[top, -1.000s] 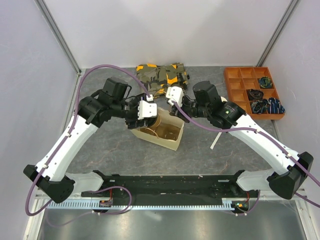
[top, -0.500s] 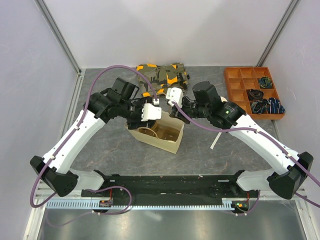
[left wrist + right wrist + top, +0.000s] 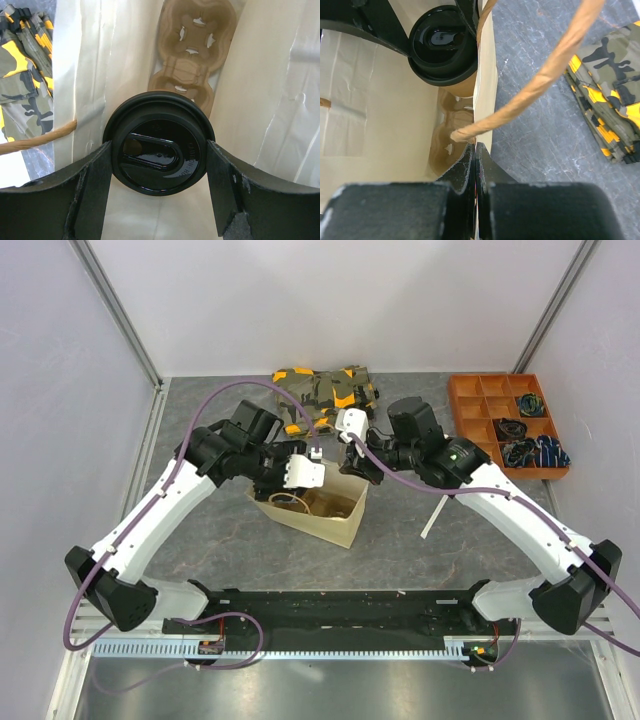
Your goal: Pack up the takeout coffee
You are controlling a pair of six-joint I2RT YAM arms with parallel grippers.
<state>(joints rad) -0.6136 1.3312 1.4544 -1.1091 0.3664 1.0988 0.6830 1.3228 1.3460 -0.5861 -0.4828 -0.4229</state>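
While the right pincer (image 3: 475,152) clamps the bag (image 3: 370,100) rim, the left pincer (image 3: 159,165) grips the coffee (image 3: 159,150) inside it over the carrier (image 3: 192,50), likely light, crushable, best held round its paper wall.

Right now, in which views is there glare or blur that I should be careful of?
Left wrist view: the walls of the paper bag are washed out nearly white, and the black lid of the takeout coffee carries bright reflections. Right wrist view: the bag handle and the right claw near the lens are soft. Top view: even light, sharp, only faint shadows.
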